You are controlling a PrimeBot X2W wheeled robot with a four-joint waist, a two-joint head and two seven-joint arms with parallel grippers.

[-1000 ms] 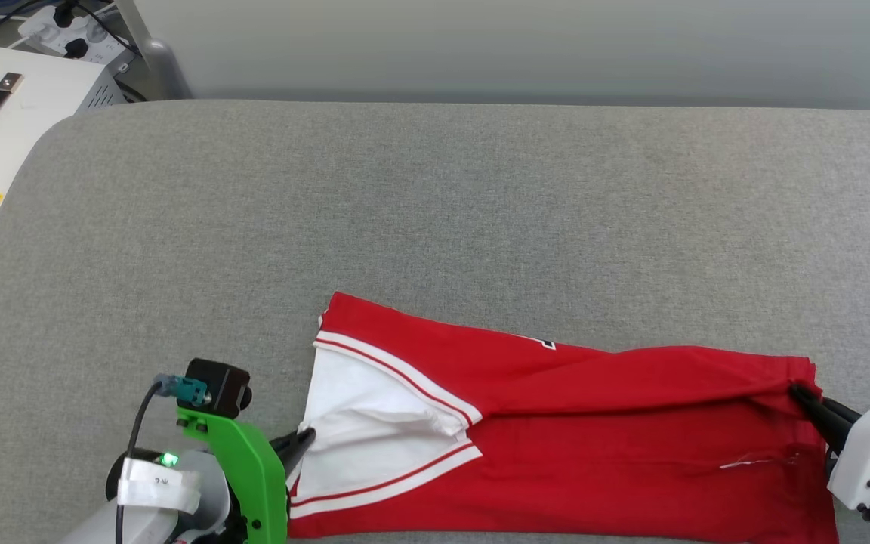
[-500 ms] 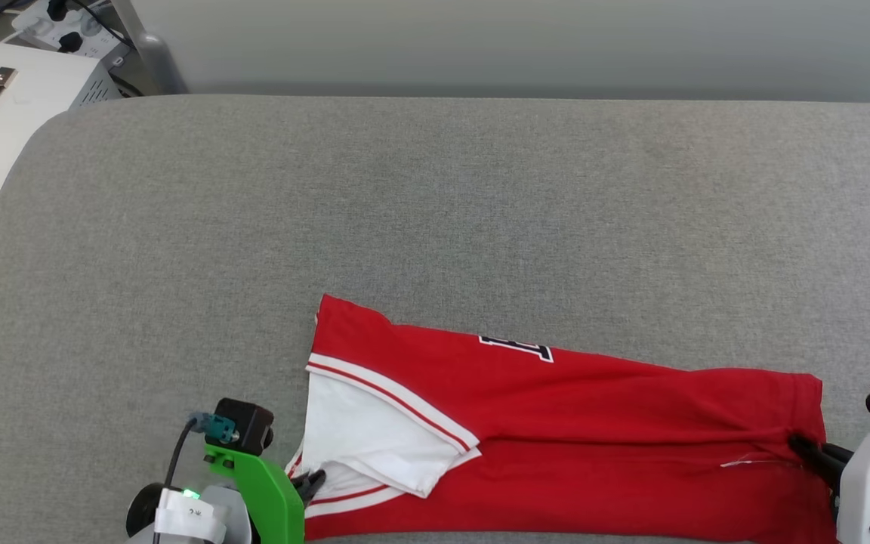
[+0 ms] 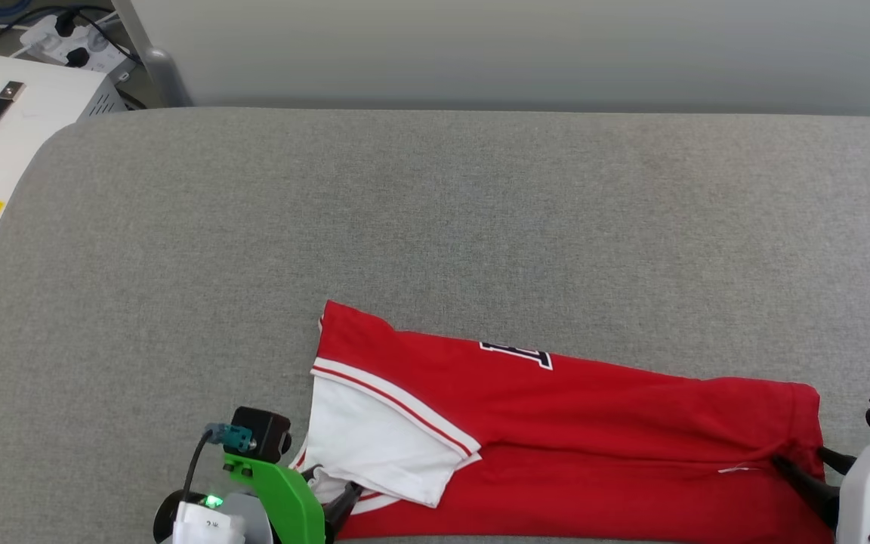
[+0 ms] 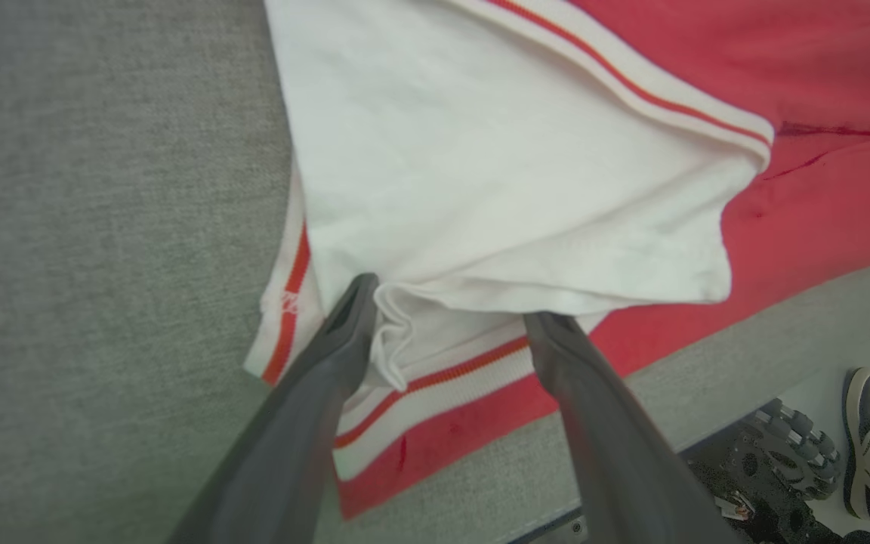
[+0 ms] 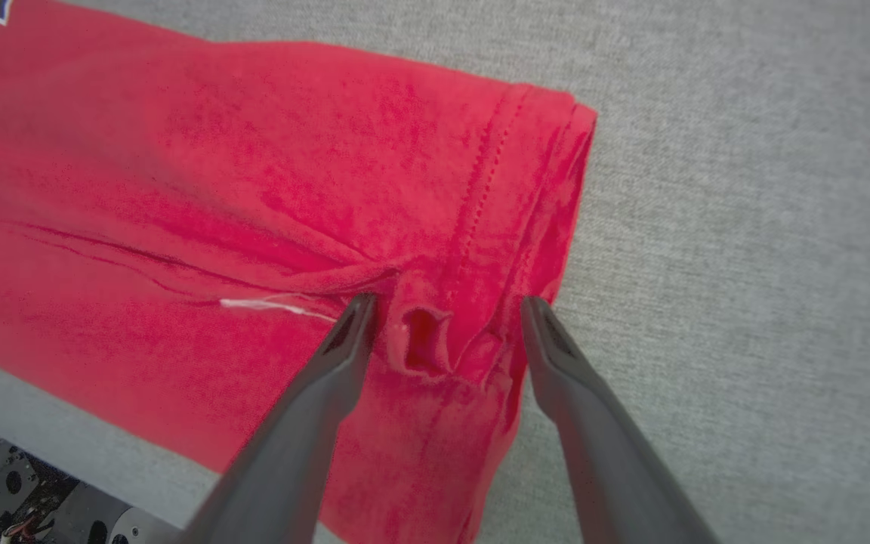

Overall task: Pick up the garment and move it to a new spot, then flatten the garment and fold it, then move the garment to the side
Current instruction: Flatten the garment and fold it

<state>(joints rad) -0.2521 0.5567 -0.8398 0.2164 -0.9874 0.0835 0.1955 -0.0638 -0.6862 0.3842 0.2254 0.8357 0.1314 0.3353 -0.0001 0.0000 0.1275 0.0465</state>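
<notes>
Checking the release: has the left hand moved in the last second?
Yes. The left hand drew back toward the grey table's near edge and opened.

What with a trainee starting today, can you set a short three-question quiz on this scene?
1. True or false: the left end effector is clamped shut.
2. The garment lies on: A a wooden bench; B a grey fabric surface; C the floor.
3. What colour is the cloth bunched between the fingers of the right end effector?

Key: 1 false, its fingers stand apart at the edge of the white sleeve. 2 B. 3 red.
</notes>
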